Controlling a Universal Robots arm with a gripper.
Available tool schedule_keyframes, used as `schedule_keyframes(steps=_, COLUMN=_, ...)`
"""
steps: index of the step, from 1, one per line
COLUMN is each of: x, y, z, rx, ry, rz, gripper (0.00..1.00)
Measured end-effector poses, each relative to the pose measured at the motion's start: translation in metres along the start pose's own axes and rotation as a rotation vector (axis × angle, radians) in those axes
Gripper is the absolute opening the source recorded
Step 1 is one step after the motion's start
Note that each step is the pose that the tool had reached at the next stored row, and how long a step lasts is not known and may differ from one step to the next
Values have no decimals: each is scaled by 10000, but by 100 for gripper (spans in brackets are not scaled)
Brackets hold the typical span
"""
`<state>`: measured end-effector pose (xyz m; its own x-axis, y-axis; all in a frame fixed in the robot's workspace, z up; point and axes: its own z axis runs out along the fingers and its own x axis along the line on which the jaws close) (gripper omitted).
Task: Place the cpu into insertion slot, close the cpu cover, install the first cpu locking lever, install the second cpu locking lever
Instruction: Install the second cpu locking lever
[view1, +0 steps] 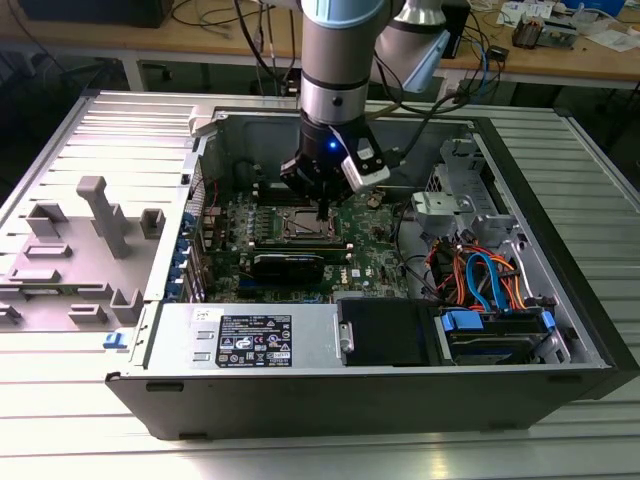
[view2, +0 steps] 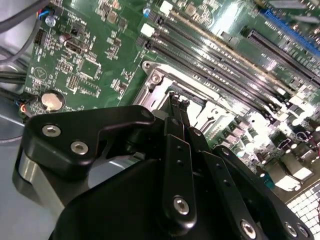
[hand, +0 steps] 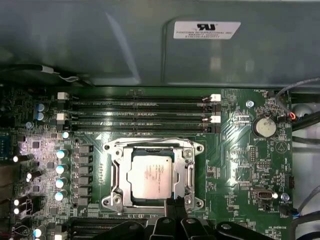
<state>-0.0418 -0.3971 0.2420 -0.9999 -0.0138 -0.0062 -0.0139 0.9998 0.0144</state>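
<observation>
Your gripper (hand: 172, 207) looks pinched shut at the cover's (hand: 152, 150) bottom edge mid-frame, cpu (hand: 150, 176) already seated just above the tips.

An open computer case (view1: 400, 390) lies on a ribbed metal worktop (view1: 90, 420). The arm (view1: 335, 60) reaches down into it, its gripper (view1: 323, 212) just above the insertion slot (view1: 303, 226) on the green circuit board (view1: 370, 255). Orange and blue cables (view1: 480, 280) lie toward the exterior view's right.
</observation>
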Motion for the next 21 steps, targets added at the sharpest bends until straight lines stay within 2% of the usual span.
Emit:
schedule_keyframes(steps=3, x=1, y=-26, z=-1, rx=-1, ry=1, rz=1, gripper=11)
schedule_keyframes(steps=16, x=1, y=-47, z=-1, rx=-16, ry=1, rz=0, gripper=11)
schedule_keyframes(steps=21, x=1, y=-88, z=-1, rx=-16, ry=1, rz=0, gripper=11)
